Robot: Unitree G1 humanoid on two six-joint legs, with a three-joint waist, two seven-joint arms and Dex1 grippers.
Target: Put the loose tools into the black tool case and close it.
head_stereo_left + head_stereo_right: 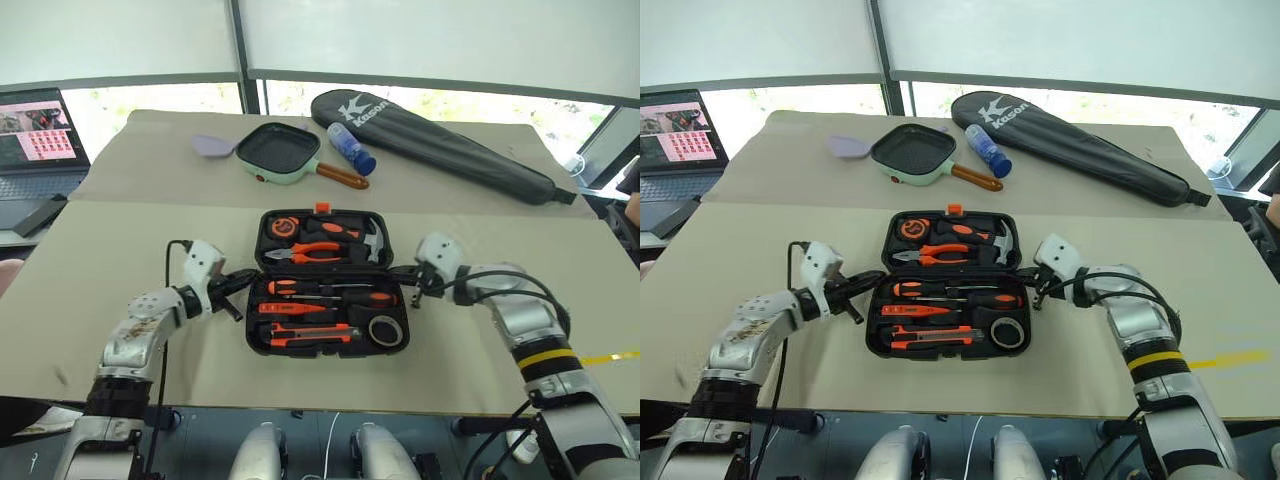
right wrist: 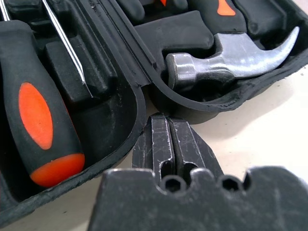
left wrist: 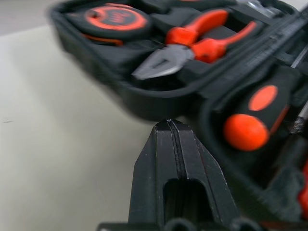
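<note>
The black tool case (image 1: 252, 330) lies open flat in the middle of the table. In its near half lie two orange-and-black screwdrivers (image 1: 330, 290), a small orange tester screwdriver (image 1: 290, 308), a utility knife (image 1: 310, 336) and a black tape roll (image 1: 386, 330). The far half holds pliers (image 1: 315, 252), a hammer (image 1: 372, 240) and a tape measure (image 1: 283, 227). My left gripper (image 1: 244, 280) is shut and empty, its tip (image 3: 169, 123) at the case's left side by the hinge line. On the right side my right gripper (image 1: 408, 281) is also shut and empty, its tip (image 2: 168, 118) at the notch between the two halves.
At the back of the table are a green square pan (image 1: 278, 150), a blue bottle (image 1: 352, 148), a purple spatula (image 1: 212, 146) and a long black racket bag (image 1: 440, 140). A laptop (image 1: 35, 130) stands at the far left. Bare tabletop flanks the case.
</note>
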